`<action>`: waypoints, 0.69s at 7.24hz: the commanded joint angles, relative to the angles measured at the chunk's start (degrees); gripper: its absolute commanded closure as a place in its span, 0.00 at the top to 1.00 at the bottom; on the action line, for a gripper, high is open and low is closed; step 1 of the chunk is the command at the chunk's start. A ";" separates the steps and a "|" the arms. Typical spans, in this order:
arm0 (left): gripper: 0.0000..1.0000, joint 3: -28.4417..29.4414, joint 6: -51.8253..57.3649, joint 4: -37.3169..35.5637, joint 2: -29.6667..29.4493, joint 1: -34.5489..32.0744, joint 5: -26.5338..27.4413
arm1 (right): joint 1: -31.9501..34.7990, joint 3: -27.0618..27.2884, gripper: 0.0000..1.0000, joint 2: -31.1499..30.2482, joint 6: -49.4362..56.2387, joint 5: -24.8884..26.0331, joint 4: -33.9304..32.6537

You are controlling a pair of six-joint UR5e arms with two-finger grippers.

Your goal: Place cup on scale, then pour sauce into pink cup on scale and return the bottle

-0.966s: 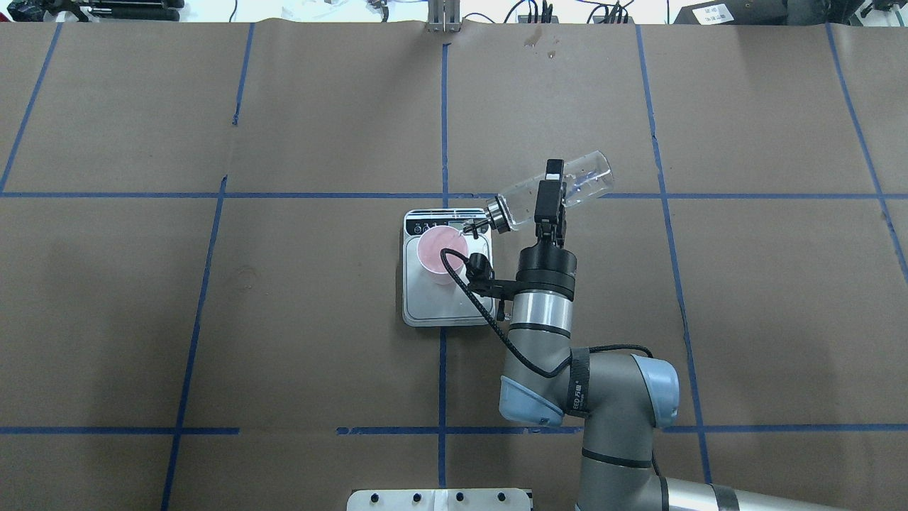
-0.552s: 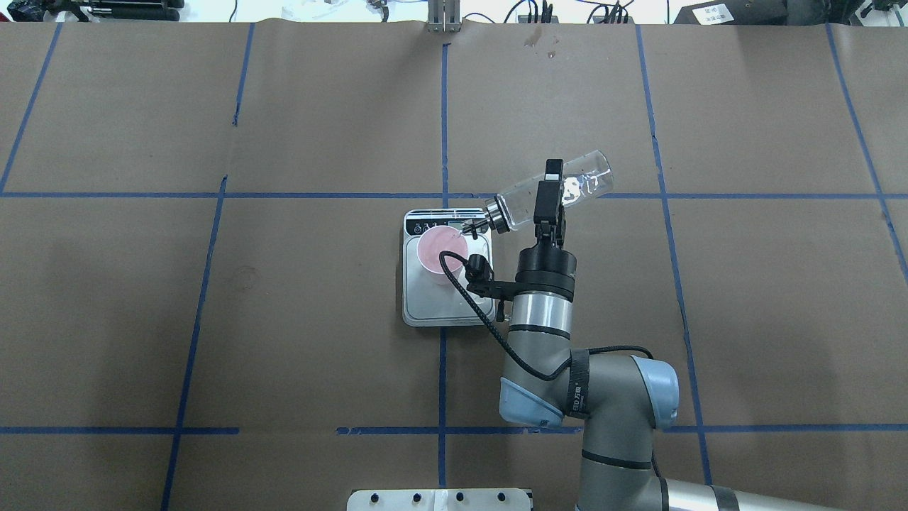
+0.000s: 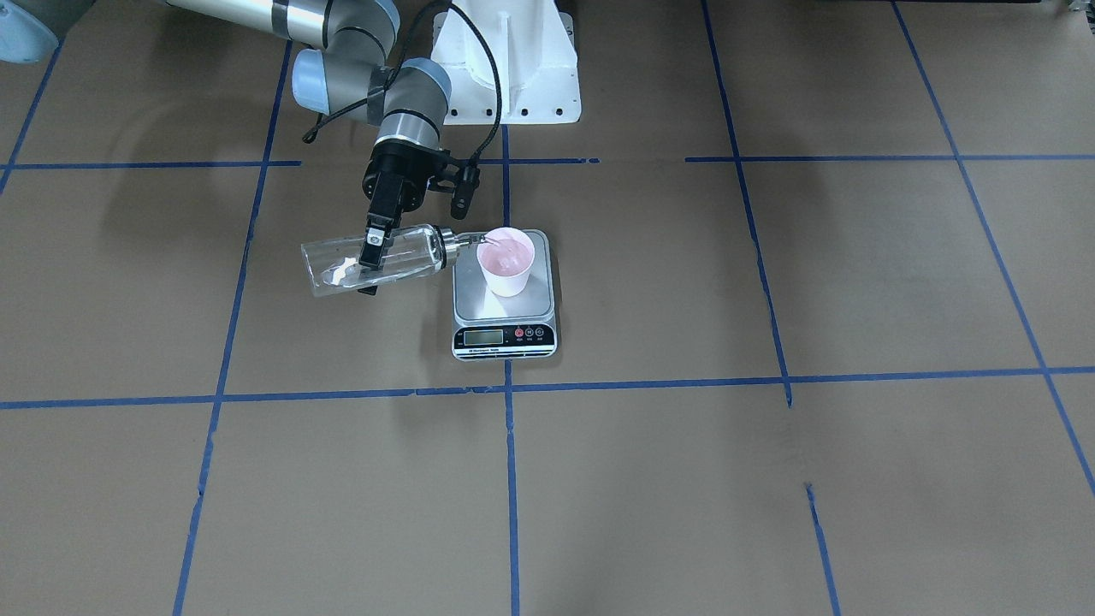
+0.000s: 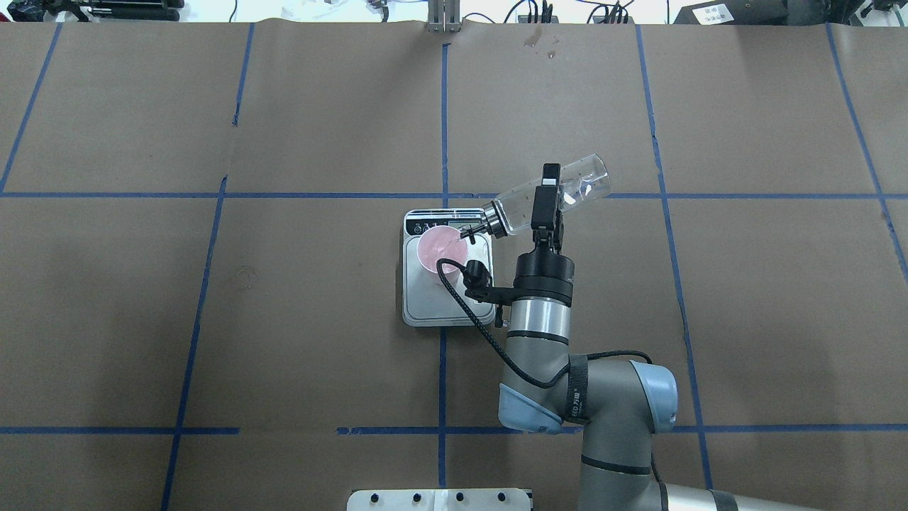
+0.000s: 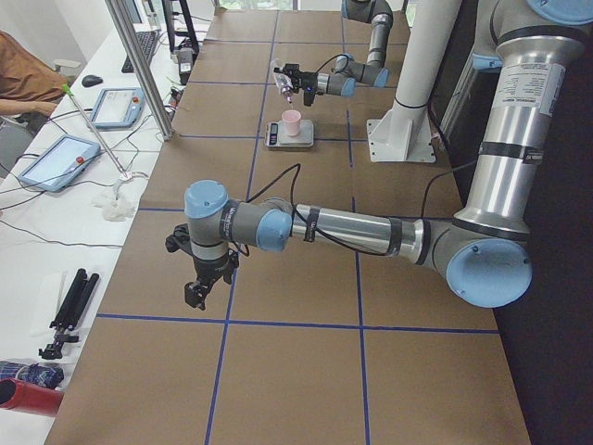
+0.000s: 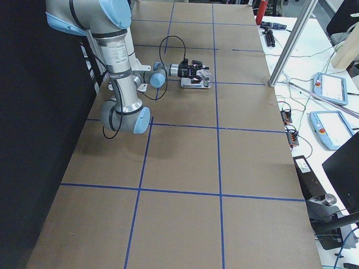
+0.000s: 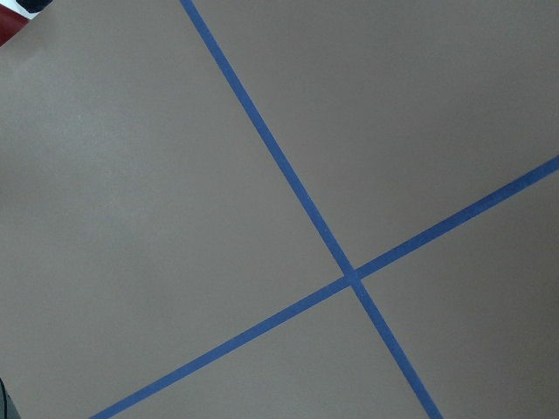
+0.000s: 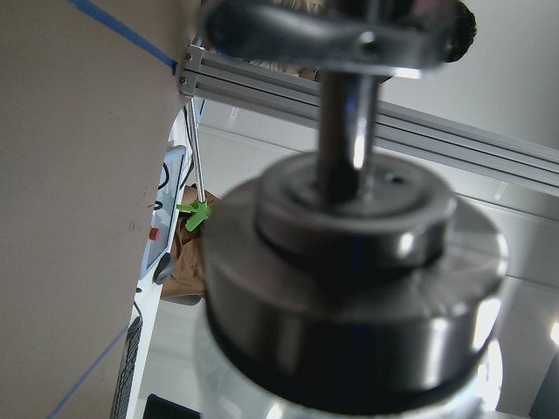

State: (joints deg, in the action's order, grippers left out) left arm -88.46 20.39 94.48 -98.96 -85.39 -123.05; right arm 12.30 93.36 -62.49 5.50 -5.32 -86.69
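Overhead exterior: right gripper point(image 4: 547, 191) clamped around the clear glass bottle point(image 4: 586, 179), tipped sideways mid-frame, silver spout over the pink cup point(image 4: 440, 247) sitting on the steel scale point(image 4: 425, 306). Whole table point(image 4: 298, 319) is brown paper with a blue tape grid point(image 4: 444, 106). Exterior left has the left gripper point(image 5: 200, 289) lower left, can't tell its fingers.
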 commanded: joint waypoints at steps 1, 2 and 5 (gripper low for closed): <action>1.00 -0.22 0.00 0.00 0.00 -0.04 -0.09 | -0.26 -0.02 0.00 0.00 -0.75 -0.04 0.47; 1.00 -0.22 0.00 0.00 -0.09 -0.04 -0.09 | -0.26 -0.02 0.00 0.00 -0.93 -0.13 0.73; 1.00 -0.30 0.00 -0.09 -0.09 -0.21 -0.09 | -0.44 -0.28 0.00 0.00 -5.40 -0.48 0.73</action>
State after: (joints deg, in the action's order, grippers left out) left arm -88.71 20.39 94.40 -99.05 -85.56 -123.13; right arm 11.92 93.20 -62.49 1.75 -5.57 -85.97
